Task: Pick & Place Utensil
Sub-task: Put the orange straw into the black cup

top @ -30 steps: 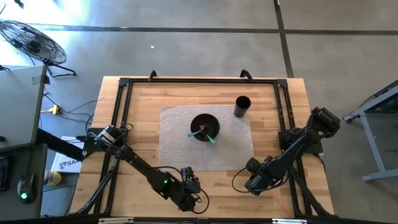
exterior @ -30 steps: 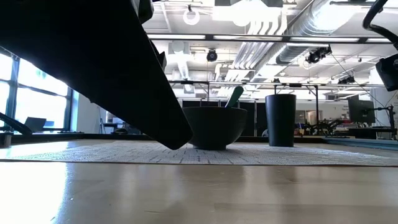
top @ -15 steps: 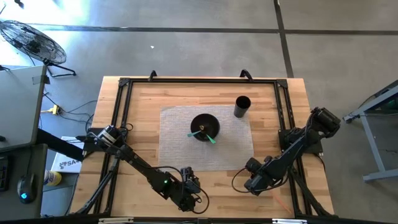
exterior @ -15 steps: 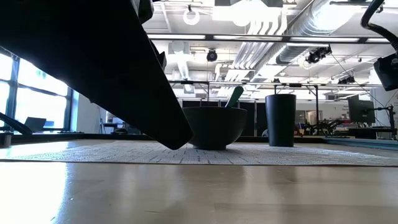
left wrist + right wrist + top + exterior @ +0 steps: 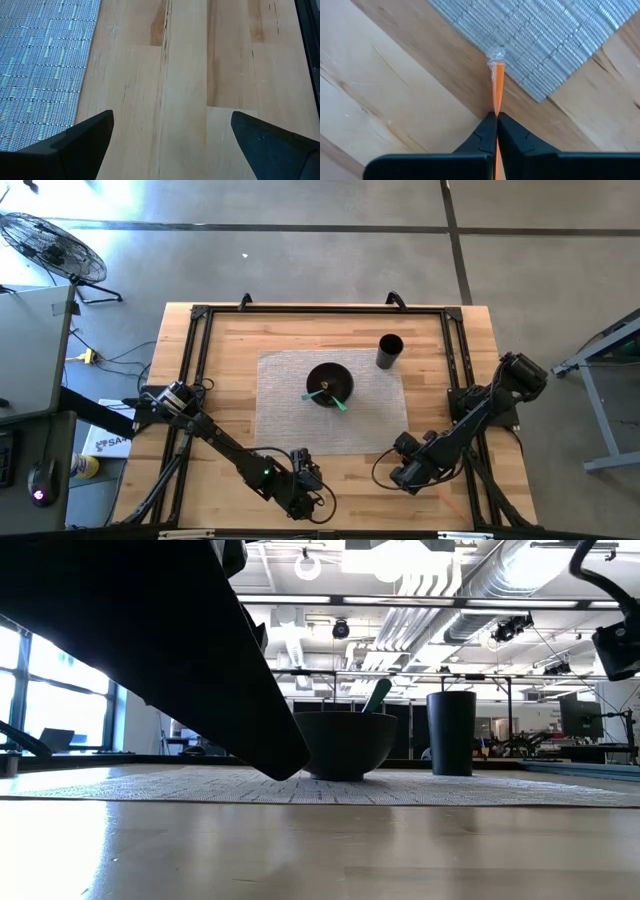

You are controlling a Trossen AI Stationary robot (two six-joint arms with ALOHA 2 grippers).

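Looking down from above, the right end effector hovers at the counter's near edge beside the mat, the bowl and cup beyond. Its wrist view shows fingers pinching an orange utensil, presumably for carrying. The left end effector waits spread nearby.

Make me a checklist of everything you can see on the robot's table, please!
Surface: wooden table with a grey woven mat in the middle.
Job's things: black bowl on the mat holding two green utensils; black cup upright at the mat's far right corner; thin orange utensil.
Clutter: nothing seen.
Grippers: left gripper open over bare wood; right gripper shut on the orange utensil by the mat's corner.
Cables: a loop beside the right arm.
Surroundings: floor fan, concrete floor.
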